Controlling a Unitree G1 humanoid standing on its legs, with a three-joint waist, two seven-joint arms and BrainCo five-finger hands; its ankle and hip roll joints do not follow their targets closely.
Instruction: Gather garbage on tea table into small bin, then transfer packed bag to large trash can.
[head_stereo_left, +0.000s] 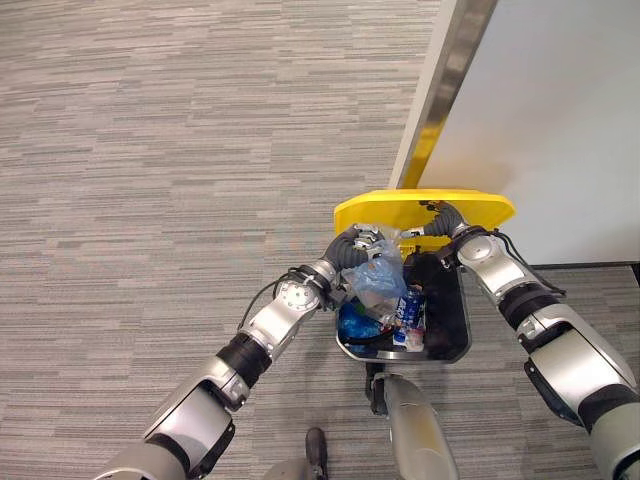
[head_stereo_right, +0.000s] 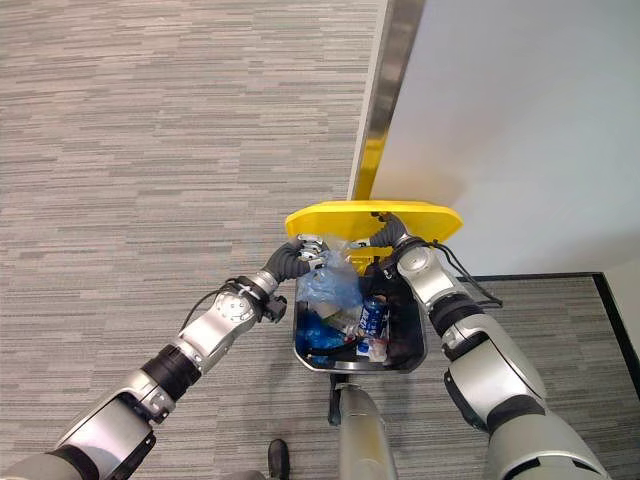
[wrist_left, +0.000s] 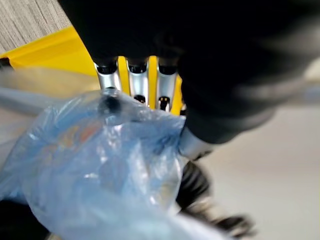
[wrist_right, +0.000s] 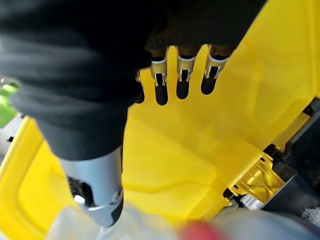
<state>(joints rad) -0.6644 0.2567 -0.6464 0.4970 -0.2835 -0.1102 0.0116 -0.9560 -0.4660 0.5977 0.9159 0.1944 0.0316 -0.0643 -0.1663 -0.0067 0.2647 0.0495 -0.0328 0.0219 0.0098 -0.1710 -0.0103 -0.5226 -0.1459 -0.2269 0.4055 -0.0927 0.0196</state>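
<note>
A large black trash can (head_stereo_left: 452, 348) stands in front of me with its yellow lid (head_stereo_left: 380, 207) tipped up and back. My left hand (head_stereo_left: 365, 246) is over the can's mouth, shut on the top of a translucent blue garbage bag (head_stereo_left: 378, 282) that hangs into the opening. Seen from the left wrist, the bag (wrist_left: 100, 170) bulges just below the fingers (wrist_left: 137, 82). My right hand (head_stereo_left: 441, 216) rests against the underside of the lid (wrist_right: 200, 140), fingers (wrist_right: 180, 75) straight and flat on the yellow plastic, thumb (wrist_right: 97, 195) apart.
Blue wrappers and a small can (head_stereo_left: 408, 308) lie inside the trash can. A white wall (head_stereo_left: 560, 120) with a metal edge strip (head_stereo_left: 450, 70) rises directly behind it. Grey carpet (head_stereo_left: 150, 150) spreads to the left and front.
</note>
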